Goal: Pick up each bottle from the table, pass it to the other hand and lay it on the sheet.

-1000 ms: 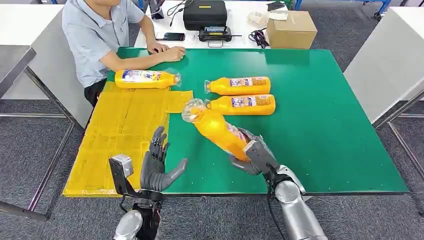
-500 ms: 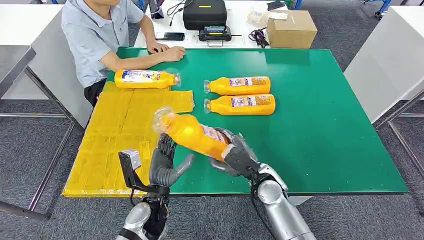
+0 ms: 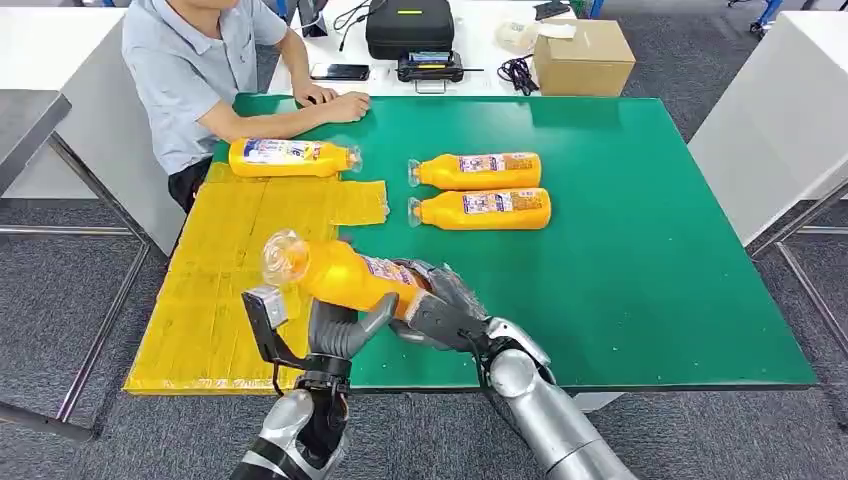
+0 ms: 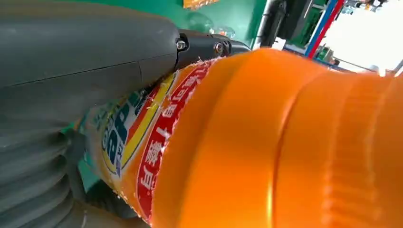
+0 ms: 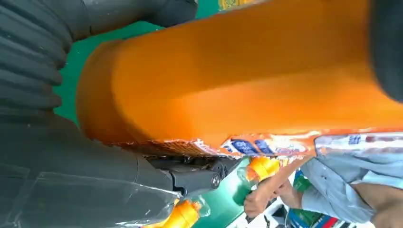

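Head view: the green bench (image 3: pixel 640 250) carries a yellow sheet (image 3: pixel 230 270) along its left side, with a person (image 3: pixel 200 70) seated at the far left corner. One orange bottle (image 3: pixel 290 157) lies on the sheet's far end, cap toward the right. Two more bottles (image 3: pixel 480 171) (image 3: pixel 485 209) lie side by side mid-bench, long axes running left to right, caps pointing left. A fourth bottle, the held bottle (image 3: pixel 345 275), is lifted above the bench's near edge, its long axis tilted, clear cap up and to the left over the sheet, base down to the right. The right hand (image 3: pixel 440 305) wraps its fingers around the base end. The left hand (image 3: pixel 340 328) sits just beneath the bottle's middle, thumb reaching up against it; whether it grips cannot be told.
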You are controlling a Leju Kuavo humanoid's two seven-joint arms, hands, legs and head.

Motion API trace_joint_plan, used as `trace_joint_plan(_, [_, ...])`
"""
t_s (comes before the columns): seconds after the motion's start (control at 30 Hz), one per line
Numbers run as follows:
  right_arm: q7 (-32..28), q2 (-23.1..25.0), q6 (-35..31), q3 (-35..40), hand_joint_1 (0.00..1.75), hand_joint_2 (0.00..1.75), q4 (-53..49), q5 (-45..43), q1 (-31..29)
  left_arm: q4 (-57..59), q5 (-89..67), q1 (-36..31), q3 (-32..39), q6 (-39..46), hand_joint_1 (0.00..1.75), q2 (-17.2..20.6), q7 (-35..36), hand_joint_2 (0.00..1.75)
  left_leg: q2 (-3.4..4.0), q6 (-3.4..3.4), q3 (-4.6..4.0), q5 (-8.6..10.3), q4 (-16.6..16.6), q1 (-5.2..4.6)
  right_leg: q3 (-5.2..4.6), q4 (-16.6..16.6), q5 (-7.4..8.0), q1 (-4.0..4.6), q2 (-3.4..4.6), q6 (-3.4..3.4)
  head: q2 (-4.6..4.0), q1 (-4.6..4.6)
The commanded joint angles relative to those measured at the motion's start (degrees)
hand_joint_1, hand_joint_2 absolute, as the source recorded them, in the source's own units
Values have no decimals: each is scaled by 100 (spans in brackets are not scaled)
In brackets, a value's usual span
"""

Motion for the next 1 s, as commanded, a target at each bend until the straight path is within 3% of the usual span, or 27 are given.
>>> trace_joint_plan(0.03, [14, -92, -25, 324, 175, 175, 694, -37, -369, 265, 81, -274, -173, -57, 0, 64, 28, 175, 1, -7, 8, -2, -1, 4, 10, -4, -1, 5, -1, -8, 0, 0])
trace_joint_plan(0.33, [9, -35, -24, 397, 175, 175, 666, -52, -374, 212, 148, -307, -163, -41, 0, 70, -47, 175, 3, -8, 3, -3, 1, 4, 5, 0, -2, 4, 1, -10, 0, 0])
trace_joint_plan(0.37, [-5, -25, -10, 426, 175, 175, 708, -67, -395, 241, 168, -328, -142, -27, 56, 68, -122, 175, 6, -13, 8, -8, 6, 7, 10, 3, -5, 8, 3, -15, 0, 0])
trace_joint_plan(0.4, [-11, -23, -10, 442, 175, 175, 736, -79, -393, 236, 182, -324, -131, -33, 175, 69, -182, 175, 5, -11, 6, -5, 1, 5, 7, 0, -3, 7, 3, -13, 0, 0])
trace_joint_plan(0.47, [-28, -2, -8, 468, 166, 175, 800, -97, -422, 176, 269, -305, -125, -137, 175, 83, -244, 175, 9, -13, 12, -9, 4, 7, 13, 0, -5, 9, 6, -16, 0, 0])
trace_joint_plan(0.5, [-33, 18, -22, 467, 112, 175, 834, -114, -434, 112, 339, -281, -140, -224, 175, 101, -238, 175, 8, -11, 8, -6, 1, 6, 8, -1, -2, 7, 5, -13, 0, 0])
trace_joint_plan(0.53, [-36, 36, -45, 464, 33, 175, 864, -139, -455, 35, 425, -255, -170, -289, 175, 115, -211, 175, 9, -15, 13, -9, 4, 9, 14, 0, -5, 10, 6, -18, 0, 0])
trace_joint_plan(0.57, [-35, 39, -47, 460, 0, 175, 874, -145, -453, 24, 447, -245, -176, -302, 175, 117, -195, 175, 8, -12, 9, -7, 2, 7, 10, -1, -4, 8, 5, -14, 0, 2])
trace_joint_plan(1.0, [20, 134, -199, 366, 0, 175, 1155, -140, -483, -313, 437, -178, -171, -196, 175, 198, -334, 175, 6, -12, 7, -6, 0, 6, 10, -3, -3, 7, 4, -15, 0, 2])
